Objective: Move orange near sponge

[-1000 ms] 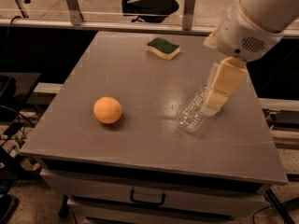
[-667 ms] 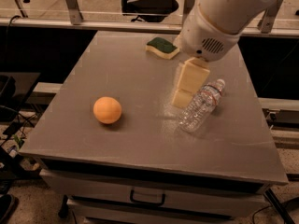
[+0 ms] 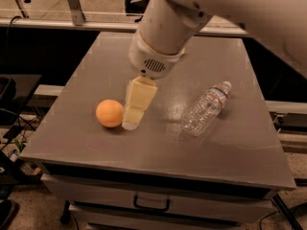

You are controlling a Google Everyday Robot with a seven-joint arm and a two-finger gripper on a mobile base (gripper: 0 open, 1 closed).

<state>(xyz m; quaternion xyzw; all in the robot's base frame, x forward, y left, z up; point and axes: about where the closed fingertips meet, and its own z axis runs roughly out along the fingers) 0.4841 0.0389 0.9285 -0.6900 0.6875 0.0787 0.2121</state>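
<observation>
The orange (image 3: 109, 113) sits on the grey table (image 3: 230, 166) at the front left. My gripper (image 3: 133, 118) hangs from the big white arm (image 3: 163, 30) with its cream tip low over the table. It is just right of the orange, still a little way above it. The sponge is hidden, most likely behind the arm at the back of the table.
A clear plastic bottle (image 3: 206, 108) lies on its side to the right of the gripper. The table has a drawer with a handle (image 3: 151, 205) under the front edge. Dark floor, cables and railings surround the table.
My arm has swung left and forward, from above the bottle to above and just right of the orange. The bottle now shows fully and the arm now covers the sponge. The orange has not moved.
</observation>
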